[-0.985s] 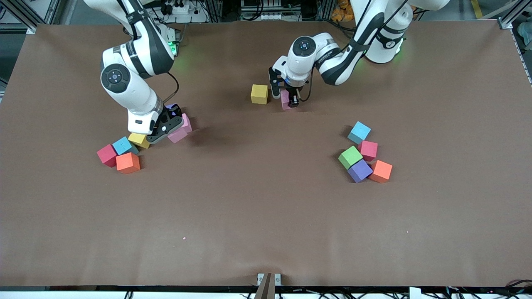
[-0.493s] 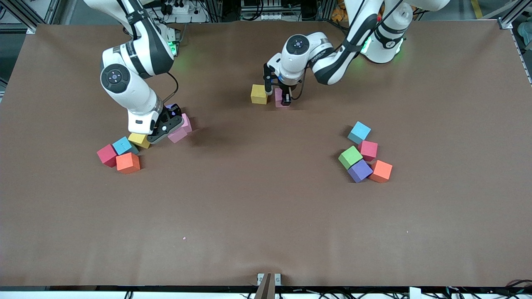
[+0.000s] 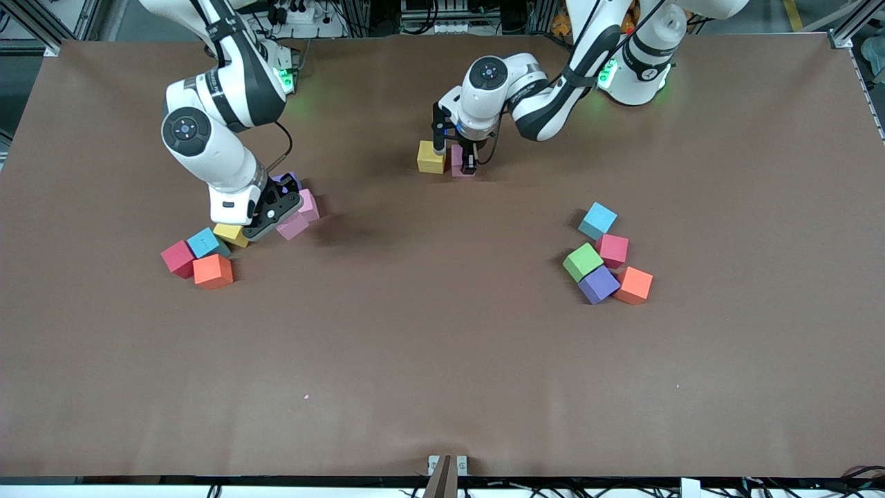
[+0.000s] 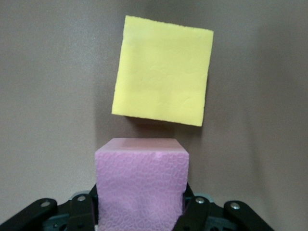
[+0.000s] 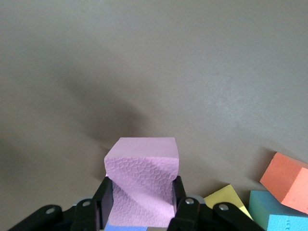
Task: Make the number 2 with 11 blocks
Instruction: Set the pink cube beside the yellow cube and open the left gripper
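My left gripper (image 3: 462, 164) (image 4: 140, 207) is shut on a pink block (image 3: 457, 161) (image 4: 140, 185), low at the table right beside a yellow block (image 3: 431, 157) (image 4: 163, 70) with a narrow gap between them. My right gripper (image 3: 280, 211) (image 5: 139, 202) is part open around another pink block (image 3: 293, 225) (image 5: 141, 180), well above the table beside a group of yellow (image 3: 231, 234), light blue (image 3: 204, 242), red (image 3: 178, 258) and orange (image 3: 213, 270) blocks. Toward the left arm's end lie light blue (image 3: 598, 220), red (image 3: 612, 249), purple (image 3: 599, 284) and orange (image 3: 635, 285) blocks.
A green cube (image 3: 582, 262) sits wedged among the blocks at the left arm's end. The brown table (image 3: 442, 360) stretches wide toward the front camera. A small metal bracket (image 3: 446, 465) stands at its front edge.
My left gripper has carried its pink block sideways toward the yellow block, closing most of the gap. My right arm has shifted slightly.
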You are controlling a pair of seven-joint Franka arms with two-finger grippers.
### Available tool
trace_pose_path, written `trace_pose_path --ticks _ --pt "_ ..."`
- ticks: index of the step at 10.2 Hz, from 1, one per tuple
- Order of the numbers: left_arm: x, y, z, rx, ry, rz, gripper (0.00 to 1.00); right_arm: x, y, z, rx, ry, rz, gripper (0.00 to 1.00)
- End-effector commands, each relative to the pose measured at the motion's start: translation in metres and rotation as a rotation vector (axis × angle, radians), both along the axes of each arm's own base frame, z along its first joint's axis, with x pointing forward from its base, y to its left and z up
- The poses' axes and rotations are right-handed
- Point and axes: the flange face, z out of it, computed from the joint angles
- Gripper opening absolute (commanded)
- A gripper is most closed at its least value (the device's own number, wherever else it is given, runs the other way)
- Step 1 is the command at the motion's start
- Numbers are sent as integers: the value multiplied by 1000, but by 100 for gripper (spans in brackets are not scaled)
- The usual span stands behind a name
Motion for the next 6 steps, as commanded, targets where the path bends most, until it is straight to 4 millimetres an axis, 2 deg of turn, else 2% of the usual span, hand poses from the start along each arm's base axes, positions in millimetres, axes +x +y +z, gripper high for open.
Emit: trace_pose_path --ticks 1,6 --pt "-1 -11 -6 -11 -3 -33 28 0 -3 6 6 -5 9 54" --pt "0 -13 -10 -9 -5 -54 28 0 -4 6 6 -5 6 54"
